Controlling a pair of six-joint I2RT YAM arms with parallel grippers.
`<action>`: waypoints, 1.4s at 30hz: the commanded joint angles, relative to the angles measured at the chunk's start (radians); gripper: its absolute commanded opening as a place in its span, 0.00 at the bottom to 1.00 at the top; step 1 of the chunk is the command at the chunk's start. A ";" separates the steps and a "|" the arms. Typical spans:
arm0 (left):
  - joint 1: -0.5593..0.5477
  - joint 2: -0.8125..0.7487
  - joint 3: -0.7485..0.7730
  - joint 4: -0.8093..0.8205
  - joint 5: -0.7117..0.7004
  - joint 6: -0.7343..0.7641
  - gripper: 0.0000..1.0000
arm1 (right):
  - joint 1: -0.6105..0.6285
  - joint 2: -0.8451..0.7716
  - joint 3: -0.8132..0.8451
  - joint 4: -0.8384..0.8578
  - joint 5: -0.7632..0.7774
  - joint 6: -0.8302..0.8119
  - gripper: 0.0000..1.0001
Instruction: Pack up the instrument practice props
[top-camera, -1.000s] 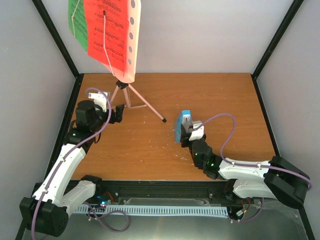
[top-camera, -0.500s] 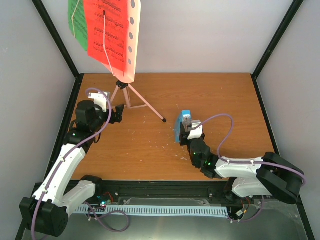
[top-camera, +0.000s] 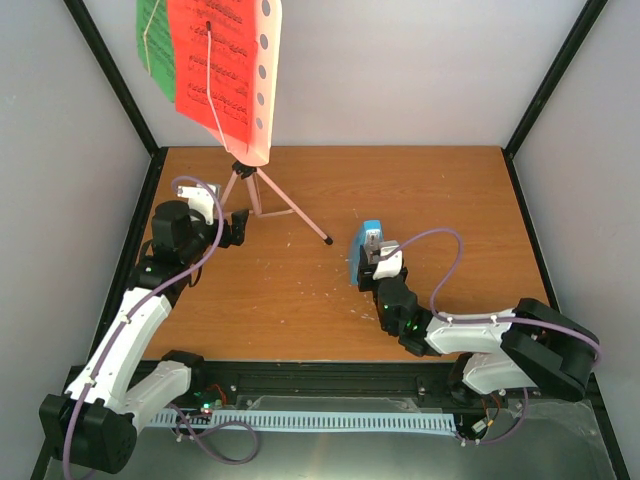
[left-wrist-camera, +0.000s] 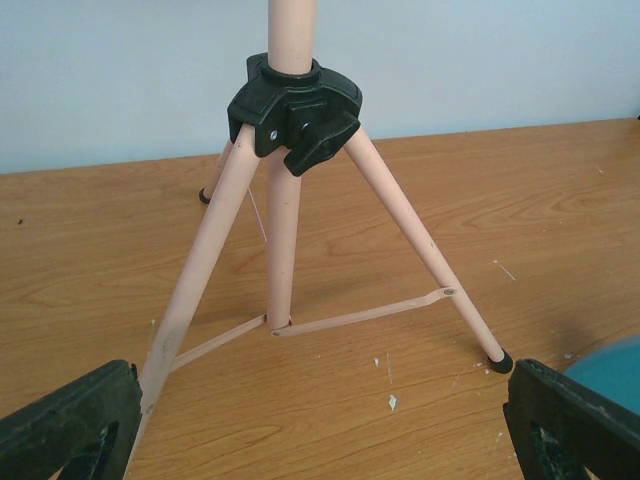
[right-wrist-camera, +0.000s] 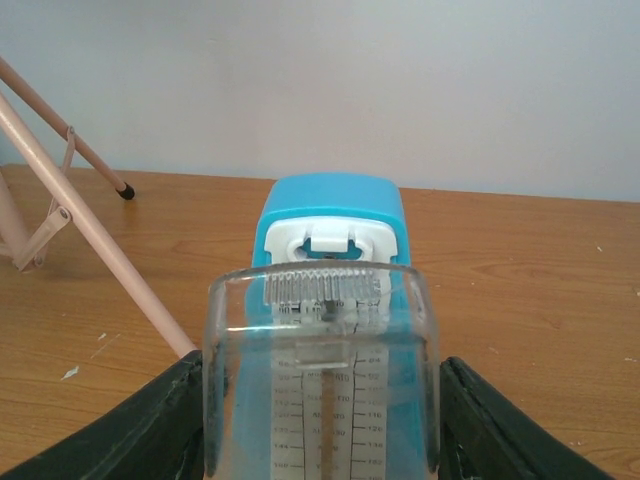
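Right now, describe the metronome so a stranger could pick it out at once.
On the wooden table, look right of the pink music stand, whose tripod stands at the back left. There, between the jaws of the right gripper, is the metronome. It alone is blue: a small pyramid with a clear cover over its scale.

I get bright, even light, shadows soft beneath the tripod legs (left-wrist-camera: 283, 230). The clear cover (right-wrist-camera: 320, 370) shows faint glare. Left wrist view: blur at 4 o'clock.
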 joint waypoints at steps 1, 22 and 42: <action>0.003 -0.010 0.001 0.016 0.004 0.024 0.99 | -0.007 0.015 0.017 0.057 0.026 -0.004 0.54; 0.003 -0.011 -0.001 0.019 0.007 0.025 1.00 | -0.012 0.082 0.018 0.095 0.049 0.005 0.54; 0.003 -0.009 -0.003 0.019 0.010 0.026 0.99 | -0.012 0.160 0.000 0.132 0.048 0.027 0.54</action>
